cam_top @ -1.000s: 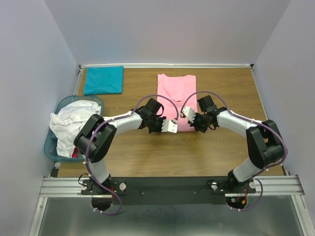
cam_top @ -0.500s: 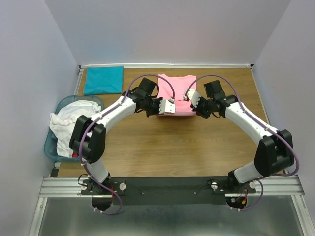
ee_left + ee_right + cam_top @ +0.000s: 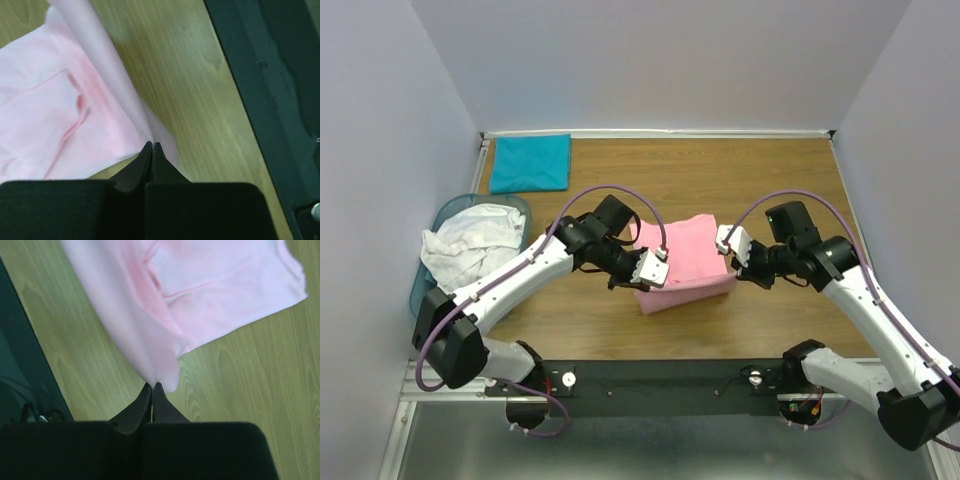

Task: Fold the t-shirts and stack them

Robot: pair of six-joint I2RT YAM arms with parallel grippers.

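Left gripper (image 3: 152, 150): tips pressed together on corner of pink t-shirt (image 3: 685, 255), at lower middle of wrist view, with a taut band of cloth running to upper left.
Right gripper (image 3: 151, 390): likewise clamped on opposite corner, fabric fanning to upper right.
From above: both pincers near frame centre, shirt spanning between them, far part lying on wooden table (image 3: 770, 180).
Teal t-shirt (image 3: 530, 163): flat, upper left.
White t-shirts (image 3: 470, 245): heaped in light-blue basket (image 3: 418, 293), left edge.
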